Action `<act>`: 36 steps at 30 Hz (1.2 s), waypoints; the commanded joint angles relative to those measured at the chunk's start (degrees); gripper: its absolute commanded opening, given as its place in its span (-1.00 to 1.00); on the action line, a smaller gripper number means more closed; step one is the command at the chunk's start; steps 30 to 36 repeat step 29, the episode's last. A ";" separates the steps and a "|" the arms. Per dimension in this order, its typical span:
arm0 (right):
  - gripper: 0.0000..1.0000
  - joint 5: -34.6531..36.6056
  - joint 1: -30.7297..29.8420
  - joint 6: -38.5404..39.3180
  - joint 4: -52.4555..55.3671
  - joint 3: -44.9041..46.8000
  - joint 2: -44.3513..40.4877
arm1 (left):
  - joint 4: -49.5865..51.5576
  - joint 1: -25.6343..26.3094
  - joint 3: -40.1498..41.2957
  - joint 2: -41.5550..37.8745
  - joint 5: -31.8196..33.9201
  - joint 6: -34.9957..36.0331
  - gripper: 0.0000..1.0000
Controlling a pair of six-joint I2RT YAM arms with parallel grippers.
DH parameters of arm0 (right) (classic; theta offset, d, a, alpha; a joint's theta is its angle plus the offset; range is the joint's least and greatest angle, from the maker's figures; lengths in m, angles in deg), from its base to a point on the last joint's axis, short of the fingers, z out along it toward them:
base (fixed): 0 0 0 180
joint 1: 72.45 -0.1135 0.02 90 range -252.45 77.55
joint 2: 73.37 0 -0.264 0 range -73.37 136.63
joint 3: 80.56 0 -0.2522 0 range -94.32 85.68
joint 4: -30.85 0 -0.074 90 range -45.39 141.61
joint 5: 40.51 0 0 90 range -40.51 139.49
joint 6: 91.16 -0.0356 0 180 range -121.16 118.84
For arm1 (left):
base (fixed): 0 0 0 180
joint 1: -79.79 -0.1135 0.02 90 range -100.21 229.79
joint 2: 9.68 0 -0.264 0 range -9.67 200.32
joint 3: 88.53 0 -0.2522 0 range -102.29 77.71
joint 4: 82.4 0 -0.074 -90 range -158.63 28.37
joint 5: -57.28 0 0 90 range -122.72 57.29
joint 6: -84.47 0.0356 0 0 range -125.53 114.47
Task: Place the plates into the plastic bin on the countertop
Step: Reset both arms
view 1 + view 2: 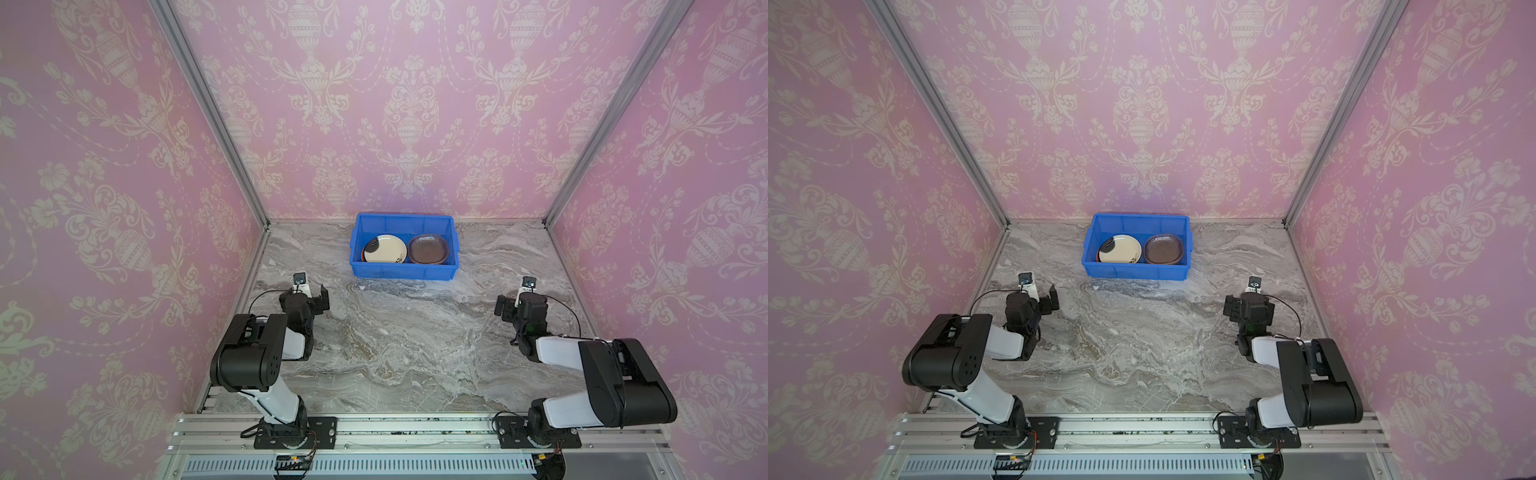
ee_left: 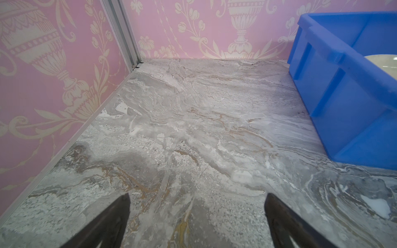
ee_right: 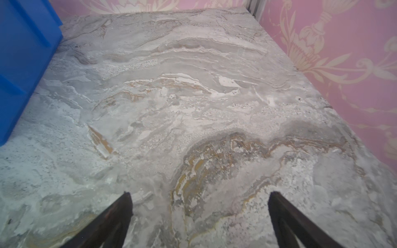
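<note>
- Plates: two stacks in view, both inside the plastic bin (image 1: 402, 271). A cream plate (image 1: 384, 248) with a dark motif tops the one on the robot's left, and a brownish translucent plate (image 1: 428, 248) tops the one on its right. An orange edge shows under the cream one. The number beneath either top plate cannot be told.
- Plastic bin: blue, standing on the desk (image 1: 415, 345) near the back wall, well apart from both arms.
- Desk: no plate shows on it in either top view or either wrist view.
- Step in hand, as judged: loading looks complete, and what remains is parking the arms.
- Method: keep both arms low and back on their own sides, with no sweep toward the bin wall. A knock there could shift the stacks.
- Left fingers (image 2: 118, 216): spread wide, holding nothing and touching nothing, with bare marble between them. The bin's corner is off to one side in the wrist view.
- Right fingers (image 3: 120, 216): spread equally wide, empty, above bare marble and clear of the bin.
</note>
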 commanded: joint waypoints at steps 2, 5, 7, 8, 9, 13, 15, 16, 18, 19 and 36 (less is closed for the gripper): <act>1.00 -8.22 0.16 1.86 -11.21 -0.99 2.57 | 1.63 -0.42 -0.74 -1.00 -1.08 -0.48 0.99; 1.00 -8.04 0.10 2.09 -14.53 -0.38 3.66 | 2.41 -0.54 -1.15 -1.05 -1.49 -0.39 0.99; 1.00 -7.90 -0.03 2.21 -14.17 -0.30 3.52 | 2.59 -0.63 -1.22 -1.04 -1.65 -0.48 0.99; 1.00 -7.92 0.01 2.20 -14.82 -0.19 3.68 | 2.66 -0.68 -1.19 -1.05 -1.66 -0.48 0.99; 1.00 -7.96 0.00 2.20 -14.43 -0.26 3.55 | 2.66 -0.71 -1.22 -1.00 -1.63 -0.48 0.99; 1.00 -7.90 -0.05 2.18 -14.68 -0.20 3.64 | 2.60 -0.80 -1.27 -0.99 -1.77 -0.48 0.99; 1.00 -8.03 -0.15 2.66 -13.76 -0.76 3.64 | 2.68 -0.80 -1.21 -1.05 -1.76 -0.48 0.99; 1.00 -8.38 -0.41 3.10 -13.37 -0.96 3.60 | 2.66 -0.76 -1.21 -1.04 -1.78 -0.48 0.99; 1.00 -9.52 -0.42 3.32 -12.44 -1.41 3.65 | 2.68 -0.72 -1.21 -1.05 -1.71 -0.56 0.99; 1.00 -9.67 -0.35 3.22 -12.34 -1.49 3.62 | 2.75 -0.72 -1.25 -1.05 -1.75 -0.57 0.99; 1.00 -10.21 -0.15 3.42 -12.50 -1.33 3.64 | 2.69 -0.77 -1.20 -1.05 -1.72 -0.57 0.99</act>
